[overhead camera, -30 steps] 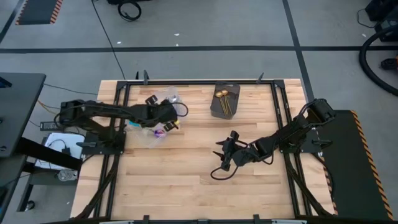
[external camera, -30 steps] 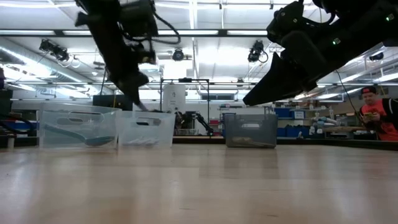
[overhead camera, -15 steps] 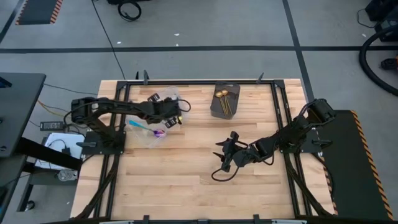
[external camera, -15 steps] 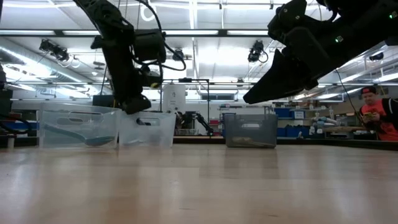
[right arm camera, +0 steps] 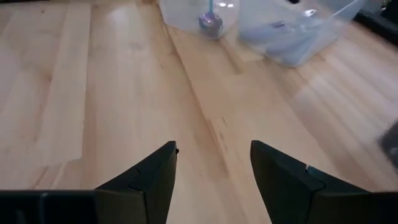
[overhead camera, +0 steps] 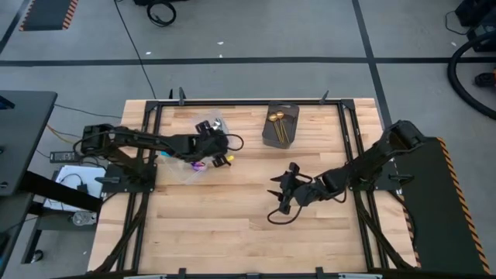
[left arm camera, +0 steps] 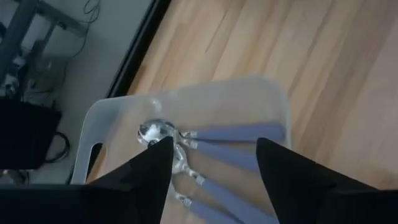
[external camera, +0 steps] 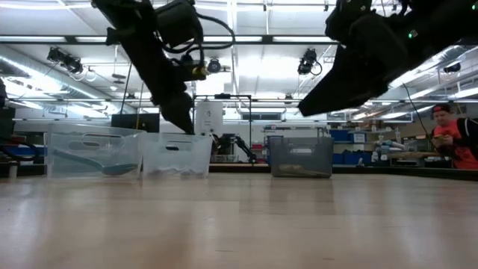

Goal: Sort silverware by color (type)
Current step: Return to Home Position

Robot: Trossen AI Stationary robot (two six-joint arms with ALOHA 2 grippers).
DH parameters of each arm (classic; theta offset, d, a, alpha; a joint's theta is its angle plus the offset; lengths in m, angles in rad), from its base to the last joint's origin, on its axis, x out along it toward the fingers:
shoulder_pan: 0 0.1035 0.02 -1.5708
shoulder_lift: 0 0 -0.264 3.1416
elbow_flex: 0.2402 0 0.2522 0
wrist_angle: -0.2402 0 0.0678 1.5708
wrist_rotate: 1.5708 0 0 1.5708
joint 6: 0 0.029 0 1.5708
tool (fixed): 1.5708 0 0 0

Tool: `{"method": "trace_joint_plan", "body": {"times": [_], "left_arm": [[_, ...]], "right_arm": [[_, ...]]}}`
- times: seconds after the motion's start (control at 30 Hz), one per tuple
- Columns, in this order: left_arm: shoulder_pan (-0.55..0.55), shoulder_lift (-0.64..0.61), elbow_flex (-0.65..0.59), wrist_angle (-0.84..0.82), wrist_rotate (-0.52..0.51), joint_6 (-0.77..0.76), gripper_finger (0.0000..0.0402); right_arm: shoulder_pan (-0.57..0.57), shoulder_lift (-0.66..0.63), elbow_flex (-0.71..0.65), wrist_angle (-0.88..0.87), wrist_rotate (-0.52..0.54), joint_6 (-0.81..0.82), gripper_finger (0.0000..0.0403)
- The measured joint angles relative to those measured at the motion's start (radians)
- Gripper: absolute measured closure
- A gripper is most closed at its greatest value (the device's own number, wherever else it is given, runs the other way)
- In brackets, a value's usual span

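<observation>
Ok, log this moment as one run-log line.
left gripper open over tub of lilac spoons | right gripper open mid-table | gold spoons in box

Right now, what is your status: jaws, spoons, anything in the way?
Jaws open and empty on both: left gripper over one of the clear tubs, right gripper above bare table. Lilac-handled spoons in one, gold spoons in dark box. No obstacle seen.

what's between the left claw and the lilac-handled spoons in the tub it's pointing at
Nothing visible. The left claw, open, hangs over the clear tub, and the lilac-handled spoons lie uncovered inside it, in plain sight between the fingers.
</observation>
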Motion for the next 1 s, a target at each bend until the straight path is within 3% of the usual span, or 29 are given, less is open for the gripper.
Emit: {"method": "trace_joint_plan", "body": {"times": [0.17,0.3,0.57,0.8,1.0], "left_arm": [[-0.008,-0.074,-0.118,0.154,0.056,0.028,0.017],[-0.027,-0.203,-0.23,0.271,0.066,0.029,0.017],[-0.094,-0.464,-0.37,0.389,0.178,0.081,0.0171],[-0.114,-0.648,-0.542,0.616,0.287,0.055,0.0171],[-0.155,-0.813,-0.676,0.698,0.34,0.025,0.0171]], "right_arm": [[0.01,-0.083,-0.014,-0.043,0.023,-0.008,0.0188],[0.009,-0.166,-0.069,-0.036,0.028,-0.004,0.0188],[-0.035,-0.396,-0.209,0.022,0.012,-0.028,0.0189],[-0.081,-0.66,-0.389,0.071,-0.08,-0.043,0.0191],[-0.122,-0.846,-0.512,0.136,-0.166,-0.022,0.0201]]}}
